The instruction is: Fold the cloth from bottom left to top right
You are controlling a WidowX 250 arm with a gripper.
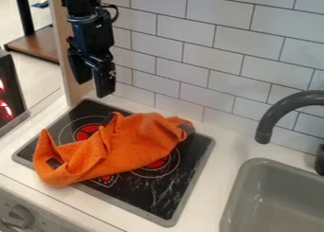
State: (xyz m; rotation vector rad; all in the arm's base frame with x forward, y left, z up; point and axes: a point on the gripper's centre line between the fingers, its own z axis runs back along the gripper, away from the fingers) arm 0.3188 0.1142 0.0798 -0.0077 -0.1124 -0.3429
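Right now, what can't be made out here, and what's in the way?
All in the camera view:
- Orange cloth: underside and inner layers, hidden by its own folds.
- Cooktop: middle, covered by the cloth.
- Arm: upper part, cut off by the top edge.
- Faucet and sink: right parts, cut off by the right edge.
- Knob: marks beside it, too small to read.
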